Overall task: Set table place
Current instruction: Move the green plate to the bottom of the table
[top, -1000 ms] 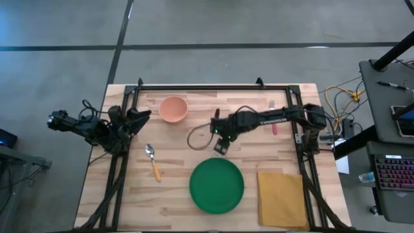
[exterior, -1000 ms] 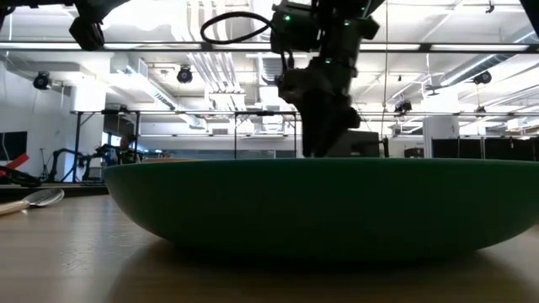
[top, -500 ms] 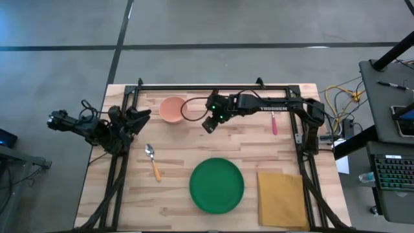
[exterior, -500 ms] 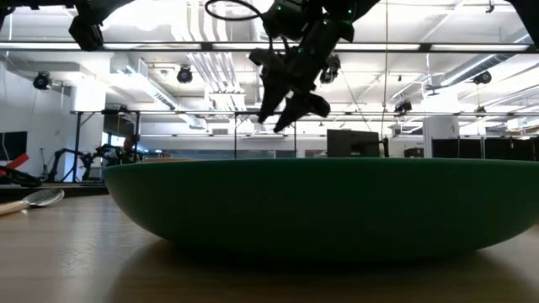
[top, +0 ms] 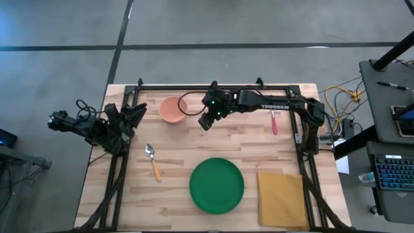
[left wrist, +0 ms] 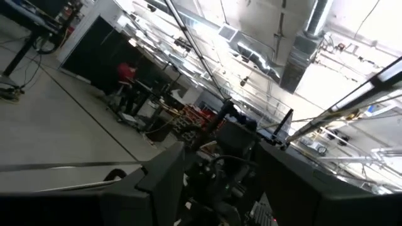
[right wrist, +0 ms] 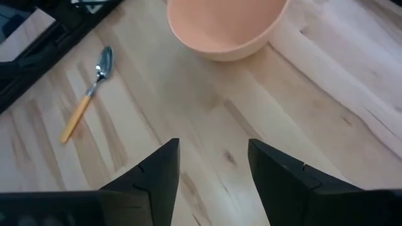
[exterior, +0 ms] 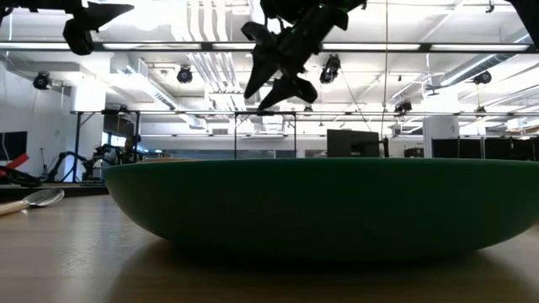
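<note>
Right pincer [top: 206, 122], fingers apart and empty, hovers beside small peach-orange bowl [top: 173, 109] at far side of light plank counter [top: 174, 188]; next move likely: descend, grip rim, carry to round green plate [top: 217, 185].

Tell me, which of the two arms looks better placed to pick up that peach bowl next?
Probably the right. The right gripper hangs open just beside the bowl, and its wrist view looks straight at the bowl. The left gripper sits folded back over the table's left edge, pointing across the table, not down.
</note>
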You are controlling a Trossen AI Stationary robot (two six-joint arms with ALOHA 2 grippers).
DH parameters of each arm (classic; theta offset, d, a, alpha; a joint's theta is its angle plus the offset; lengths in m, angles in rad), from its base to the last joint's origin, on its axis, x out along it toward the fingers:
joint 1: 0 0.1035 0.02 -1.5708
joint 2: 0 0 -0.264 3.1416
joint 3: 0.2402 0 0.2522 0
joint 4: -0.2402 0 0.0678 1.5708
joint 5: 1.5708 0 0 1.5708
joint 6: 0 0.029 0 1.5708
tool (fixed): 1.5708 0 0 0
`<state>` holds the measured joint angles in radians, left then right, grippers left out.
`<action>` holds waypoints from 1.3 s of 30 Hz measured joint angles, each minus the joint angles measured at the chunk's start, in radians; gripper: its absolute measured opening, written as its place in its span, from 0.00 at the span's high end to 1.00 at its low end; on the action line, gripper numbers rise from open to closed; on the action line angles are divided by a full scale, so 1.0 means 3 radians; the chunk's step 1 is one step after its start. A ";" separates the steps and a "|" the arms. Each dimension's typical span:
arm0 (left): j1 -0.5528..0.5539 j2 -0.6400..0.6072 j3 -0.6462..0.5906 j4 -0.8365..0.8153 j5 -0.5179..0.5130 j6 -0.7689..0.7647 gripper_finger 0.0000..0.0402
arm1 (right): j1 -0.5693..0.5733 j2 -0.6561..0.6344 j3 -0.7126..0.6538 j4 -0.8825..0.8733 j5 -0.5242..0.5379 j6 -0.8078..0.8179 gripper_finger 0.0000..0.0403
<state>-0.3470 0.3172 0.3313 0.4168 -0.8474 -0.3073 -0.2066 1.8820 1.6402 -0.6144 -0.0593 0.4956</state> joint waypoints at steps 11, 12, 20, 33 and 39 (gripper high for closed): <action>0.0000 -0.0014 0.0000 0.0011 -0.0151 0.0001 0.54 | -0.0065 0.0000 0.0165 0.0020 0.0000 -0.0109 0.59; 0.0000 -0.0013 0.0000 0.0008 -0.0182 0.0001 0.54 | -0.0075 0.0000 0.0173 0.0021 -0.0001 -0.0109 0.59; -0.0002 -0.0015 0.0000 0.0093 -0.0230 -0.0011 0.54 | -0.0110 0.0000 0.0175 -0.0058 0.0001 -0.0114 0.60; -0.0003 0.0016 0.0000 0.0052 -0.0221 -0.0097 0.54 | -0.0128 0.0003 -0.0103 -0.1083 0.0118 -0.0142 0.66; -0.0003 0.0016 0.0000 0.0030 -0.0221 -0.0092 0.54 | -0.0020 0.0004 -0.0459 -0.1556 0.0111 -0.0137 0.79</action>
<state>-0.3477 0.3222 0.3313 0.4258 -0.9137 -0.3347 -0.2124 1.8832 1.5024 -1.0810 -0.0261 0.4547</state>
